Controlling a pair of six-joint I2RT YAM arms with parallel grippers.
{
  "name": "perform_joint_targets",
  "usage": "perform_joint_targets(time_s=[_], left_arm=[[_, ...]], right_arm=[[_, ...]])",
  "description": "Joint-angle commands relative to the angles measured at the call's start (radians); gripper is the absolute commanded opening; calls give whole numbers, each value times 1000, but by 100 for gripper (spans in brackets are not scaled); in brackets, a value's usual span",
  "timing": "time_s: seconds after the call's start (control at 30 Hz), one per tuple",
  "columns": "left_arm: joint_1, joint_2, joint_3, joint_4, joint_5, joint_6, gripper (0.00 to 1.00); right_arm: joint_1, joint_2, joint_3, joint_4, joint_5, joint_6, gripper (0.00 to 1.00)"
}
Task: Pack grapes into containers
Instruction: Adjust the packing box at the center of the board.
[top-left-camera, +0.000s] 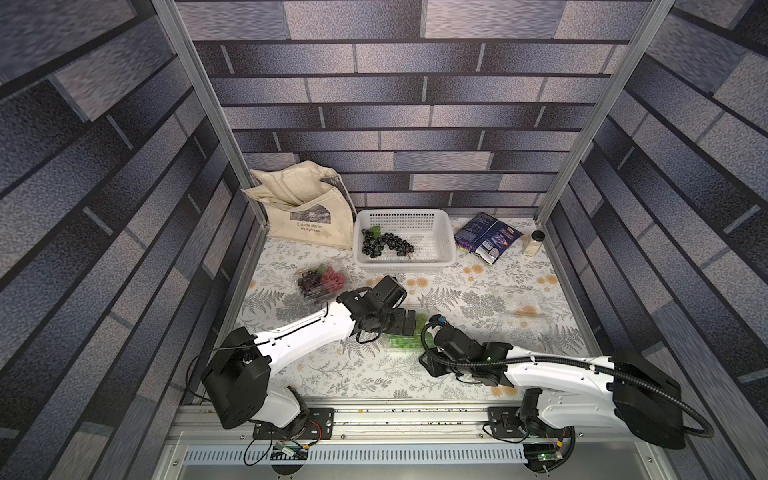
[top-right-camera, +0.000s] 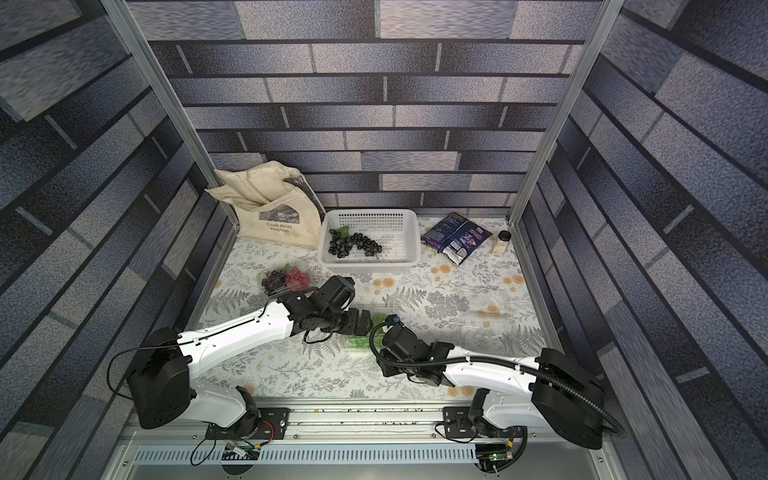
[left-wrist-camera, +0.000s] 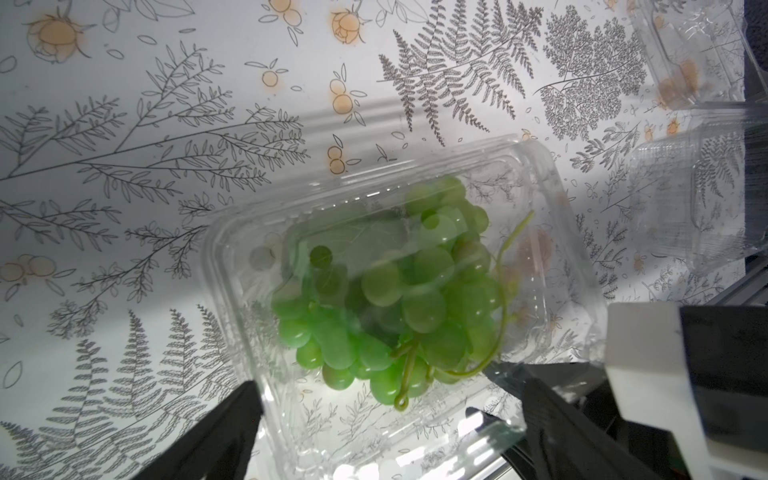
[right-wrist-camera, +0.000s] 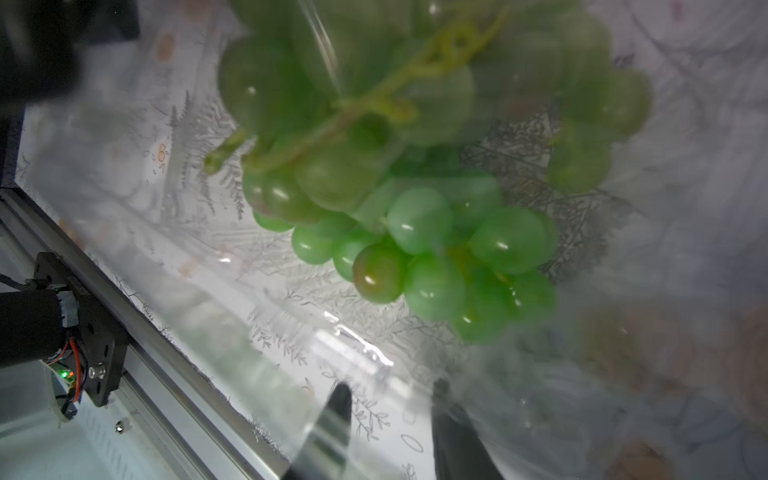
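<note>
A clear container (left-wrist-camera: 232, 266) holding green grapes (left-wrist-camera: 386, 299) lies mid-table, its lid lowered over them. My left gripper (left-wrist-camera: 388, 386) hangs open above its near end, one finger on each side. My right gripper (right-wrist-camera: 392, 388) is at the same container's corner. Its fingers stand a little apart and show through clear plastic, and I cannot tell whether they pinch it. The green grapes (right-wrist-camera: 436, 249) sit just beyond them. A shut container (top-left-camera: 320, 282) at the left holds purple and red grapes. Dark grapes (top-left-camera: 384, 243) lie in the white basket (top-left-camera: 436, 259).
An empty clear container (top-left-camera: 519, 316) lies open to the right. A cloth tote bag (top-left-camera: 307, 208) leans in the back left corner. A snack bag (top-left-camera: 486, 237) and a small jar (top-left-camera: 534, 243) sit at the back right. Metal frame rails border the table.
</note>
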Motion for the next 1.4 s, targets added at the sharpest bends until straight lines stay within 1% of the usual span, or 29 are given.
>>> perform_joint_targets(time_s=[0.0, 0.2, 0.37, 0.47, 0.57, 0.73, 0.87, 1.07, 1.17, 1.3, 1.37], left_arm=[[15, 10, 25, -25, -21, -22, 100], [33, 24, 26, -7, -22, -24, 100], [51, 24, 38, -12, -44, -13, 100], [61, 28, 53, -12, -53, -4, 100], [61, 41, 88, -26, -72, 17, 100], [59, 90, 151, -58, -85, 59, 100], [53, 131, 197, -87, -93, 95, 100], [44, 162, 242, -122, -97, 138, 100], [33, 174, 262, -134, -98, 160, 100], [5, 201, 293, -158, -107, 199, 100], [-16, 222, 313, -183, -134, 222, 100]], right_arm=[[-34, 22, 40, 25, 20, -48, 34], [-93, 75, 64, 73, -6, -92, 34], [-133, 127, 89, 115, -28, -126, 34], [-152, 156, 113, 122, -42, -145, 33], [-162, 151, 120, 112, -60, -151, 34], [-167, 55, 84, 35, -85, -146, 38], [-169, -82, 25, -59, -85, -119, 40], [-193, -291, -32, -232, -52, -85, 43], [-238, -368, -53, -266, -68, -75, 45], [-344, -430, -96, -206, -185, -48, 47], [-392, -444, -119, -162, -227, -29, 48]])
